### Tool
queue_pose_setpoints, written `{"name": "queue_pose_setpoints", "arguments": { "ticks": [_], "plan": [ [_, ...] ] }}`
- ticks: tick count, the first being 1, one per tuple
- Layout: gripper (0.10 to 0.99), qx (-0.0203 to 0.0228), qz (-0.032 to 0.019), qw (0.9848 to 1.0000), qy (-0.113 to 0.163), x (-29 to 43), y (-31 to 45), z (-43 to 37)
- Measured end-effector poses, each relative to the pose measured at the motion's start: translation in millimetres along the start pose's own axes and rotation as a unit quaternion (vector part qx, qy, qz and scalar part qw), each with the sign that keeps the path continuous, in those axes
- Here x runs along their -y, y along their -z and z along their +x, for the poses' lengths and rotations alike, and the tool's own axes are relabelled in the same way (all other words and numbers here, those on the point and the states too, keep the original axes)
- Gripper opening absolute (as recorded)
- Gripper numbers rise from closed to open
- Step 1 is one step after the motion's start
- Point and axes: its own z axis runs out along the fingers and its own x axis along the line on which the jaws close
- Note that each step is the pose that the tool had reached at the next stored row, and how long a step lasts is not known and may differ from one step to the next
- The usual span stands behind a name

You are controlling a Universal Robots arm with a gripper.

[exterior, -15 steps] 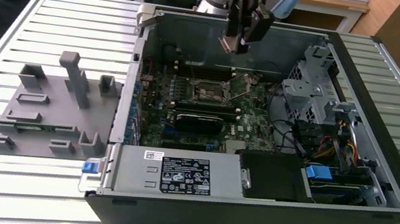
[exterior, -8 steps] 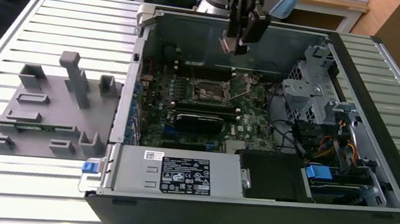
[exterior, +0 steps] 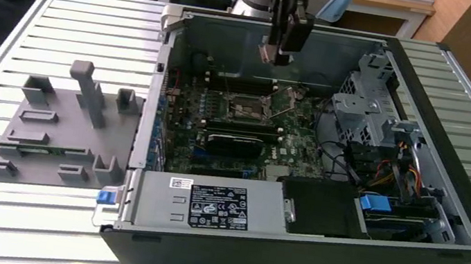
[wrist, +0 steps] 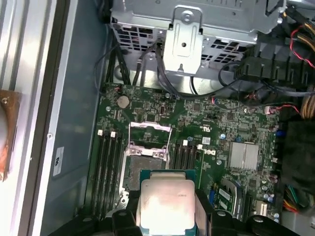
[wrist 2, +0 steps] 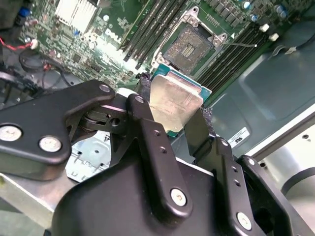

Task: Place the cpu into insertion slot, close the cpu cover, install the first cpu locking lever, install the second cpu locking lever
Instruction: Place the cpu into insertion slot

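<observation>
- Pincer [wrist 2: 173,109], black linkage nearest the lens: both fingers are clamped on opposite edges of the cpu [wrist 2: 174,105]. The silvery top is left uncovered, presumably so the chip can go down flat.
- Cpu: carried in the air above the motherboard [wrist: 221,123], apart from it and not yet seated.
- Insertion slot [wrist: 142,167]: the dark pin field lies bare, just beyond the chip in both wrist views. The cpu cover [wrist: 150,126] appears swung up off it, judged to leave the socket free to receive the chip.
- Arm, exterior view: it reaches down from above into the open computer case [exterior: 292,253], which lies on the slatted table [exterior: 7,35]. The pincer points downward, hanging over the board near the case's far wall.
</observation>
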Motion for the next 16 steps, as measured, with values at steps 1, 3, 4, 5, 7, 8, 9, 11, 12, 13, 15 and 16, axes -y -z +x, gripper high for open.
{"name": "queue_pose_setpoints", "arguments": {
  "ticks": [1,3,4,5,7,8,9,11,12,13,15,16],
  "plan": [
    [0.525,0.0005,0.0001,1.0,-0.006,0.0,-0.1,0.0],
    [0.525,0.0013,0.0004,0.9998,-0.019,0.0,-0.3,0.1],
    [0.525,0.0016,0.0005,0.9997,-0.025,0.0,-0.6,0.1],
    [0.525,0.0019,0.0006,0.9995,-0.032,0.0,-0.8,0.1],
    [0.525,0.0025,0.0007,0.9991,-0.043,0.1,-1.5,0.2],
    [0.525,0.0027,0.0009,0.999,-0.045,0.2,-2.1,0.6],
    [0.525,0.0027,0.0008,0.999,-0.045,0.4,-3.2,0.9],
    [0.525,0.0027,0.0013,0.999,-0.046,0.4,-6.3,1.7],
    [0.525,0.0027,0.0015,0.9989,-0.046,0.5,-8.1,2.0],
    [0.525,0.0027,0.0016,0.9989,-0.046,0.7,-9.9,2.3],
    [0.525,0.0026,0.0016,0.9989,-0.046,1.1,-13.3,2.8],
    [0.525,0.0027,0.0016,0.9989,-0.046,1.3,-15.0,3.0]
  ]
}}
